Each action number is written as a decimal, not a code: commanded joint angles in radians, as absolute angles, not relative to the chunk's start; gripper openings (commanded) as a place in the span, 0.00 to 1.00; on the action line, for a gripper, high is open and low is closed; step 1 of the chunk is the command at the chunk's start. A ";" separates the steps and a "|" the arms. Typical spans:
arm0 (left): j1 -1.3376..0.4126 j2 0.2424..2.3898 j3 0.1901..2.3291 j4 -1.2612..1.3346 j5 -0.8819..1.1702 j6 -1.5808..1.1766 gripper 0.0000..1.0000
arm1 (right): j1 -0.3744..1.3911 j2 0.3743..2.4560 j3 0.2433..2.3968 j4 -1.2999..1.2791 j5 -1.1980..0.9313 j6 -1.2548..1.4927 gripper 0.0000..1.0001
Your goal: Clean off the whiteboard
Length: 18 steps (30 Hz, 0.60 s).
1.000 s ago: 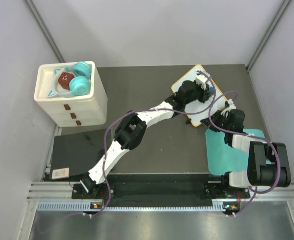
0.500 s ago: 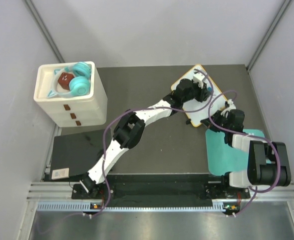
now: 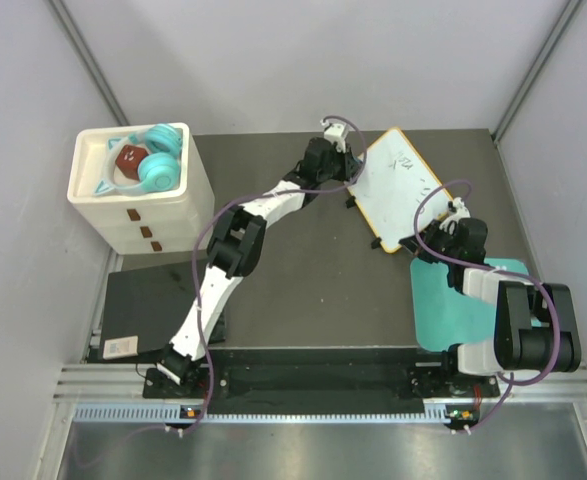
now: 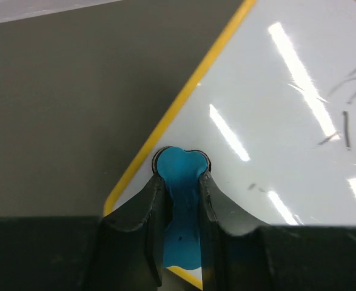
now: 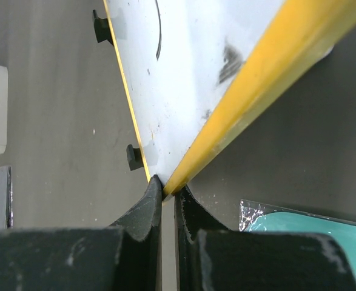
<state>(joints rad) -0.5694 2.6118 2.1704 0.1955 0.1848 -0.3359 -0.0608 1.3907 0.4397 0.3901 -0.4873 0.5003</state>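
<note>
Far L: white drawer unit [image 3: 143,215], its open top holding teal headphones [image 3: 159,165] & a small brown-red item [image 3: 127,158]. Below it a black mat [image 3: 143,300] lies flat on the dark grey table [image 3: 303,290].

L arm [image 3: 238,250] reaches from its base at the near edge diagonally up & right to the far side. L gripper [image 3: 351,172] sits at the whiteboard's left edge. Wrist view: both fingers [image 4: 142,209] are squeezed tight on a blue pad [image 4: 179,167]. The pad's rounded tip pokes out past the fingertips & sits on the white surface just inside the yellow frame [image 4: 184,100], near a rounded corner. Can't tell how hard it presses.

Whiteboard [image 3: 398,190] is far-right of centre on the table, turned diagonal, between the two grippers. Dark scribbles [image 3: 405,162] show near its far end; in the L wrist view the marks [image 4: 347,115] are off to the right, well apart from the pad. Two black clips [image 5: 134,157] sit along one long edge. A thin dark curve [image 5: 158,30] & a grey smudge [image 5: 229,57] show on the white face nearer the R side.

R gripper [image 3: 413,245] is at the board's near edge. Its fingers [image 5: 144,209] are pinched together on the yellow frame, rim caught between them. Can't tell if the board lies flat or is tipped.

Far R: teal mat [image 3: 443,315] flat on the table, partly under the R arm [image 3: 518,320], near the board's near corner.
</note>
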 commanded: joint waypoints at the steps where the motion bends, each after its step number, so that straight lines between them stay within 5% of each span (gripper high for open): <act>1: -0.638 2.628 2.149 0.229 0.341 -0.393 0.00 | -0.006 1.431 0.420 0.196 -0.600 0.425 0.00; 18: -0.793 2.517 1.816 0.379 0.278 -0.454 0.00 | -0.006 1.428 0.417 0.198 -0.600 0.423 0.00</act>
